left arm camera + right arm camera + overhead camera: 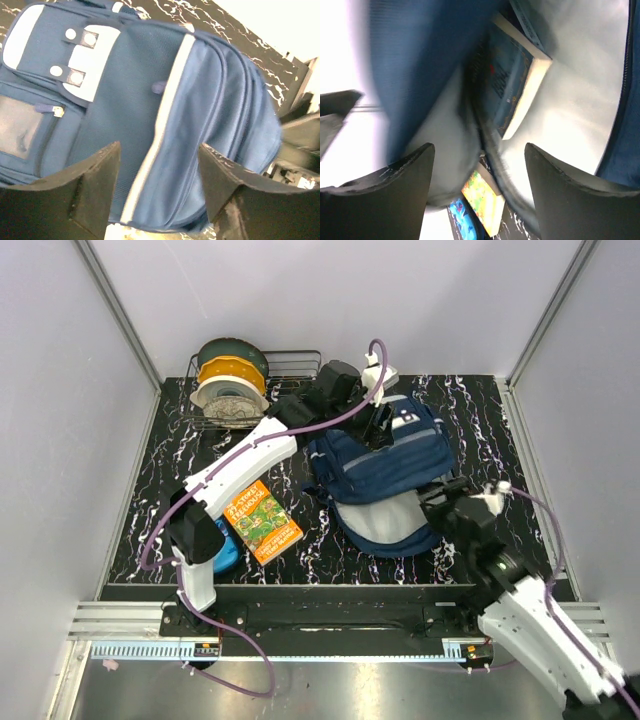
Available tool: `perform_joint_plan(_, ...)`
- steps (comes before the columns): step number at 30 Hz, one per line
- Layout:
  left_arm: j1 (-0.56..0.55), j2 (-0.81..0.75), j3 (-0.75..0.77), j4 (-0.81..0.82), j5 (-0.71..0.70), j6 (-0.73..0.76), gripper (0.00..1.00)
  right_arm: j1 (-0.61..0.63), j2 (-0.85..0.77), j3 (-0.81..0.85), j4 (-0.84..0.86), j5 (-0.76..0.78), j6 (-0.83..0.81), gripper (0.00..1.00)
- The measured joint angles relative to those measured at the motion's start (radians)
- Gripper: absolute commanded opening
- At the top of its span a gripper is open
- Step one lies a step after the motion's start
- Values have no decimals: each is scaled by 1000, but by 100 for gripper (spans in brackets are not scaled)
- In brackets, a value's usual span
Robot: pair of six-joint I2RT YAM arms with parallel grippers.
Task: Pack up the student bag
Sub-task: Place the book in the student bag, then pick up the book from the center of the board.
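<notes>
— Student bag, the large navy blue fabric backpack with white patches (385,465): where does it sit from the top?
— Mid-bench, on the black marbled bench (480,410), with its grey-lined mouth towards me. My left gripper (378,423) hovers over its far end and my right gripper (447,492) is at the mouth's right edge. An orange paperback book (262,520) lies well apart, to the left.
— Left wrist?
— The left gripper (159,147) stands part open, holding nothing. The bag (210,100) is directly below it.
— Right wrist?
— The right gripper (479,146) is spread wide and empty, looking into the light grey lining (580,100). A blue-covered book (507,80) lies inside.
— Advice?
— I'd pinch the flap to keep the mouth open, then slide the paperback in flat beside the blue one.
</notes>
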Motion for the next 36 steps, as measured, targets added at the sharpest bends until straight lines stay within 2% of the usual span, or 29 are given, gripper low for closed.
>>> perform_joint_plan(1, 0, 0, -6, 14, 6, -7, 78, 0, -84, 32, -101, 16, -19, 78)
perform_joint_plan(3, 2, -2, -20, 45, 16, -14, 90, 0, -232, 104, -270, 58, -48, 76)
perform_joint_plan(4, 3, -5, -32, 63, 20, -22, 93, 0, -347, 166, -389, 97, -62, 76)
perform_joint_plan(5, 3, -8, -45, 75, 22, -25, 99, 0, -394, 190, -429, 111, -67, 76)
perform_joint_plan(8, 6, -39, -110, 112, 14, -45, 99, 0, -577, 279, -582, 156, -87, 75)
perform_joint_plan(11, 7, -99, -197, 139, -44, -69, 99, -1, -617, 318, -660, 148, -138, 76)
perform_joint_plan(14, 14, -205, -325, 180, -129, -108, 99, -2, -517, 296, -623, 68, -217, 76)
perform_joint_plan(22, 113, -639, -820, 294, -325, -278, 99, -2, 98, 261, -281, -291, -443, 74)
perform_joint_plan(26, 135, -805, -1019, 297, -426, -403, 99, -2, 253, 271, -145, -440, -519, 72)
perform_joint_plan(31, 226, -904, -1190, 259, -461, -573, 99, 42, 454, 366, -40, -583, -592, 72)
perform_joint_plan(36, 308, -893, -1243, 214, -456, -682, 99, 122, 616, 462, 48, -661, -621, 72)
